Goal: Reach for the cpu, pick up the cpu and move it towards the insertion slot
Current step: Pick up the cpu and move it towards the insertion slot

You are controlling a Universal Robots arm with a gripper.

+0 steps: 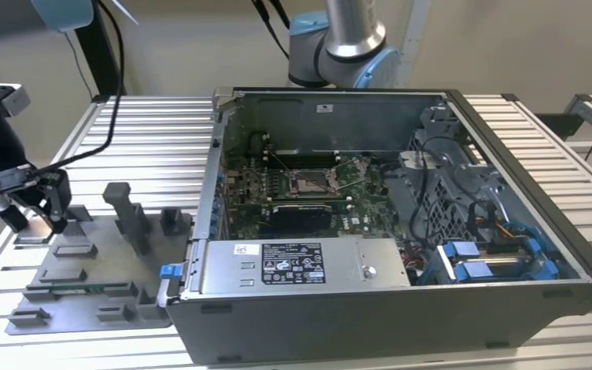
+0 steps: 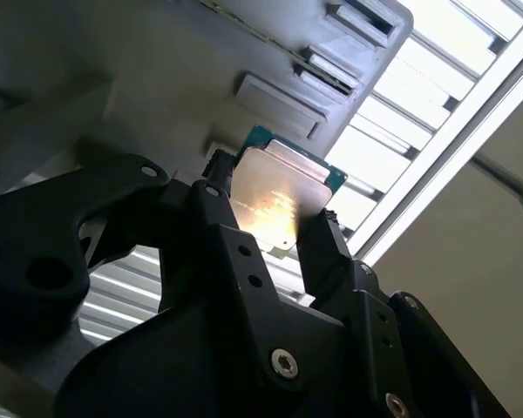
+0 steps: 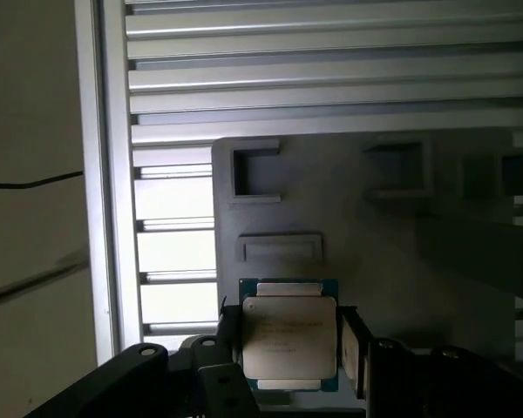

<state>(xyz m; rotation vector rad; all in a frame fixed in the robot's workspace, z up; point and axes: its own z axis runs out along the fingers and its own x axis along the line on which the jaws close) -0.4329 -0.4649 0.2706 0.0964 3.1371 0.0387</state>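
Silver cpu [image 3: 288, 335] sits pinched in the jaws of the gripper [image 1: 34, 217] at the exterior view's left; we judge the insertion slot [image 1: 308, 183], mid-frame, unreached.

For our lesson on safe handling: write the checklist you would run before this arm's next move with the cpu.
1. Is the cpu between the fingers of the claw: ok.
2. Do the fingers press both cpu edges: ok.
3. Is the cpu lifted clear of the fixture: ok.
4. Is the slot free of anything lying on it: ok.
5. Is the case open above the slot: ok.
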